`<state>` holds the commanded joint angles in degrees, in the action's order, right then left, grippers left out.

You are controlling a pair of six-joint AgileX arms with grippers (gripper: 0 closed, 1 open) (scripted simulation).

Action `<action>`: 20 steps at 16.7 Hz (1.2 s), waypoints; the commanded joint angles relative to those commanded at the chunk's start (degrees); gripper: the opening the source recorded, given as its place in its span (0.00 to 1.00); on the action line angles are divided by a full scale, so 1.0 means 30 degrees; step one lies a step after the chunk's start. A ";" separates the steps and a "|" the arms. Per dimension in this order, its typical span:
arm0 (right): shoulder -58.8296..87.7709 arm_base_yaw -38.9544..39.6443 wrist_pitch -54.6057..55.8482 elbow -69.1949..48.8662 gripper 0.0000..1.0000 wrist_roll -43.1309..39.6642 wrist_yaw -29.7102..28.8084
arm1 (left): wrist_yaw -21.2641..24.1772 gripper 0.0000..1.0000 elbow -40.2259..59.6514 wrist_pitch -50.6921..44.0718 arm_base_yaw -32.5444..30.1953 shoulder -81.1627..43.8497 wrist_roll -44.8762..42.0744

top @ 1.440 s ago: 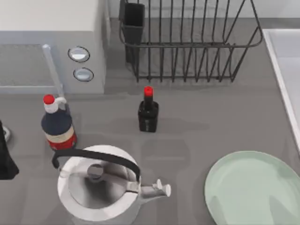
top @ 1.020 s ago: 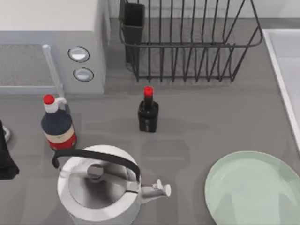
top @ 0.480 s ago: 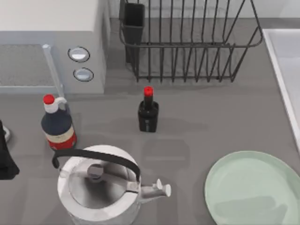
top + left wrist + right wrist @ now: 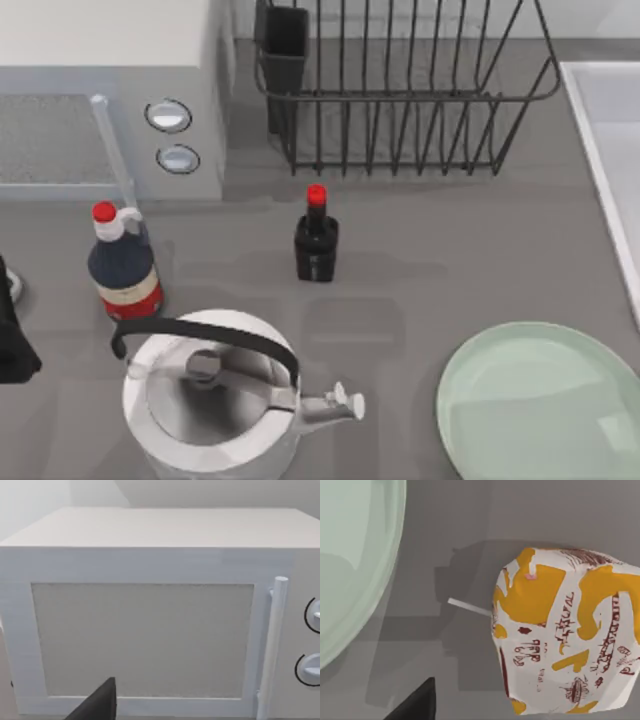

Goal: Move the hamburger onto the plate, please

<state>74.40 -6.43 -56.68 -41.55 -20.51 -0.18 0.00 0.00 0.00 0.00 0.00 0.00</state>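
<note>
The wrapped hamburger sits on the grey surface beside the bare plate, not yet moved; whether the right end effector is open cannot be told.

white microwave, door handle, two knobs

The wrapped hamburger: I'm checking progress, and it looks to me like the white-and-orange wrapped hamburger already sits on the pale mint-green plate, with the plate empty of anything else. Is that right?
Not quite. In the right wrist view the white-and-orange wrapped hamburger lies on the grey table beside the pale mint-green plate, apart from its rim, not on it. The plate holds nothing else, as the top view shows.
</note>
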 joint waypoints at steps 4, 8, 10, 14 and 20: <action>0.0076 -0.0007 -0.0058 -0.0046 1.00 -0.0023 0.0000 | 0.0000 1.00 0.0000 0.0000 0.0000 0.0000 0.0000; 0.0440 0.0055 0.0765 0.0453 1.00 0.0035 0.0001 | 0.0000 1.00 0.0000 0.0000 0.0000 0.0000 0.0000; 0.1211 0.0040 0.2296 0.1193 1.00 0.0057 0.0004 | 0.0000 1.00 0.0000 0.0000 0.0000 0.0000 0.0000; 0.3171 0.0040 0.6420 0.3088 1.00 0.0080 0.0009 | 0.0000 1.00 0.0000 0.0000 0.0000 0.0000 0.0000; 0.4034 0.0038 0.7832 0.3884 1.00 0.0084 0.0010 | 0.0000 1.00 0.0000 0.0000 0.0000 0.0000 0.0000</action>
<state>86.50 -6.31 -33.19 -29.90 -20.26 -0.15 0.00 0.00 0.00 0.00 0.00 0.00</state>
